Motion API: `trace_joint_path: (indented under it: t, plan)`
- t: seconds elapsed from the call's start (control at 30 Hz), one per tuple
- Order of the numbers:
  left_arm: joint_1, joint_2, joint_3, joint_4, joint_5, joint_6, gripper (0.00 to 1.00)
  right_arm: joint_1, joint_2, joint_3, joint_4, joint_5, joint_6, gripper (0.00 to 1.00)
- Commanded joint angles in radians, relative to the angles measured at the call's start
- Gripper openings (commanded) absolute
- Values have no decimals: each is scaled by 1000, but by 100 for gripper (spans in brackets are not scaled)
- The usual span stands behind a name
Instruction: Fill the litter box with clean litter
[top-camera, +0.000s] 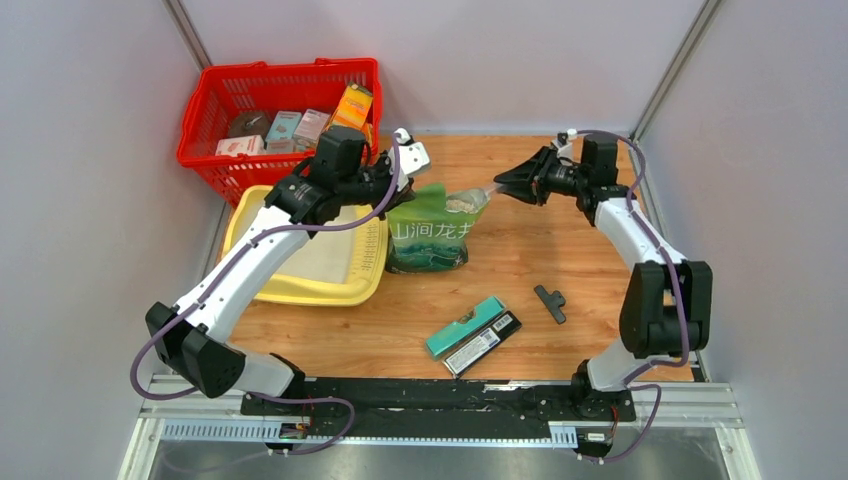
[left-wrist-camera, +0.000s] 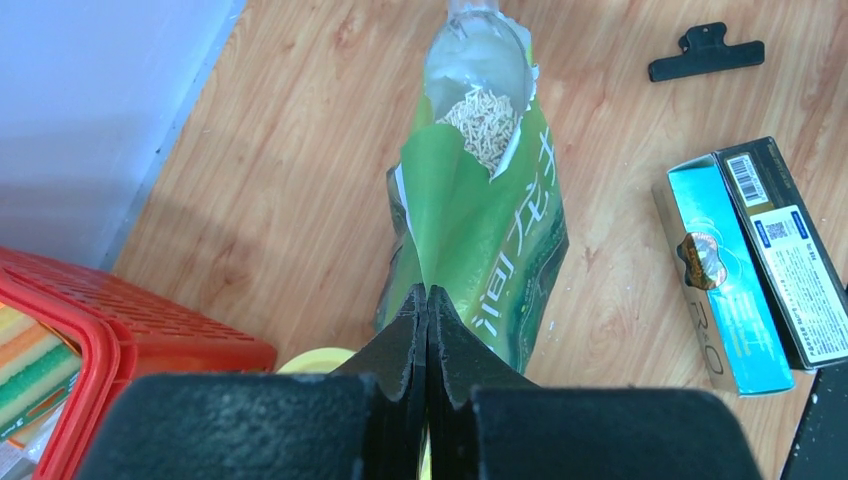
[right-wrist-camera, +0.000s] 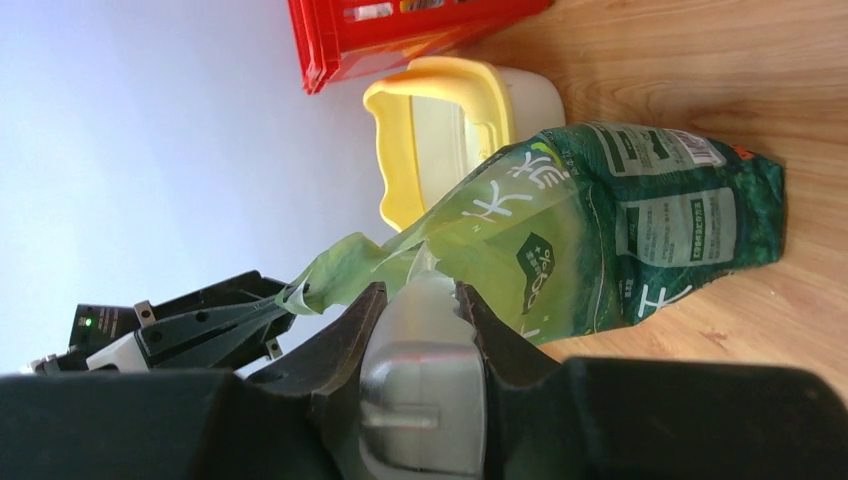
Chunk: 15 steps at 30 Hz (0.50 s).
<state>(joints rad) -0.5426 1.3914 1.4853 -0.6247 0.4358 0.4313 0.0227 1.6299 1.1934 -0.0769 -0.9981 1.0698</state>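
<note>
The pale-yellow litter box lies at the left under my left arm, its cream inside showing. A green printed bag stands just right of it. My left gripper is shut on the bag's top edge and holds the mouth up. A translucent scoop reaches into the mouth, its bowl holding beige clean litter. My right gripper is shut on the scoop's handle, coming from the bag's right side. In the right wrist view the litter box sits behind the bag.
A red mesh basket with packets stands at the back left, touching the litter box's far corner. A teal box and a black box lie near the front middle. A black clip lies to their right.
</note>
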Motion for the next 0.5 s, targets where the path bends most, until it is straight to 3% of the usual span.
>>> trace_joint_path:
  t: [0.0, 0.17, 0.47]
  plan:
    - [7, -38, 72, -21, -37, 23, 0, -37, -157, -15, -39, 274, -10, 0]
    - [6, -45, 52, 6, -34, 0, 0, -38, -186, -66, 11, 302, 10, 0]
    - [6, -42, 39, 25, -51, -2, 0, -56, -73, -116, 283, 77, 86, 0]
